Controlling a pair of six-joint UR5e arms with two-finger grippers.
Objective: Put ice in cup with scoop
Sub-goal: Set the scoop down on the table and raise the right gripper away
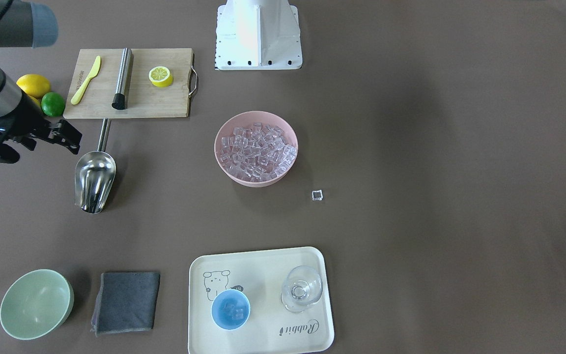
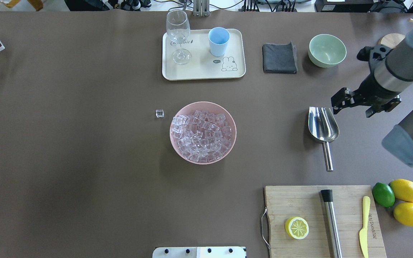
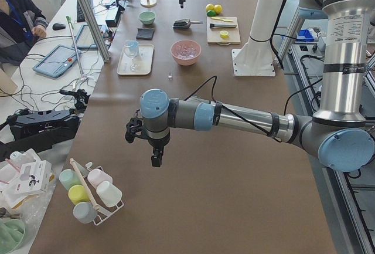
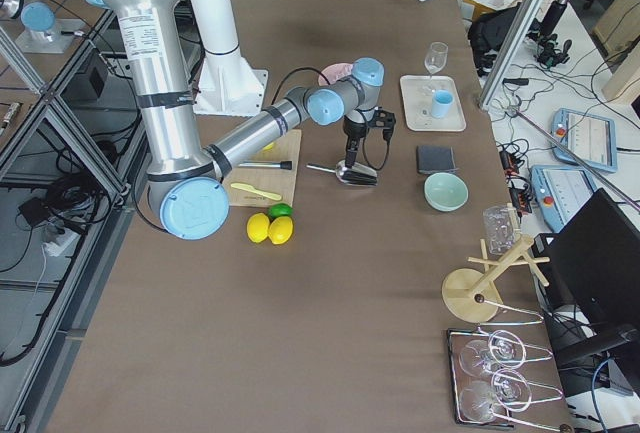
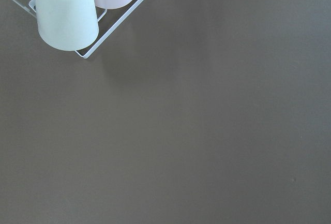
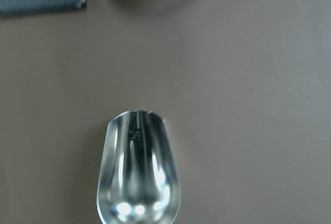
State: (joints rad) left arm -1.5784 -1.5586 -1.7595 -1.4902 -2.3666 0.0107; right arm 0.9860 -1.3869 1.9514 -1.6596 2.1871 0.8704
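Note:
The steel scoop (image 1: pixel 95 179) lies free on the table, bowl up, and fills the lower part of the right wrist view (image 6: pixel 138 172). My right gripper (image 1: pixel 69 137) hovers just above and beside its bowl (image 2: pixel 323 125), open and empty. The light-blue cup (image 1: pixel 230 309) stands on the cream tray (image 1: pixel 263 275) with a few ice cubes inside. The pink bowl (image 1: pixel 224 129) at mid-table is full of ice (image 1: pixel 257 150). One stray cube (image 1: pixel 317 195) lies on the table. My left gripper (image 3: pixel 153 151) hangs over the far end of the table; I cannot tell whether it is open.
A wine glass (image 1: pixel 301 289) stands on the tray beside the cup. A pale green bowl (image 1: pixel 36 304) and grey cloth (image 1: pixel 126 302) lie near the scoop. A cutting board (image 1: pixel 160 101) holds a steel cylinder (image 1: pixel 123 77), knife and lemon half. A cup rack (image 5: pixel 67 12) sits below the left wrist.

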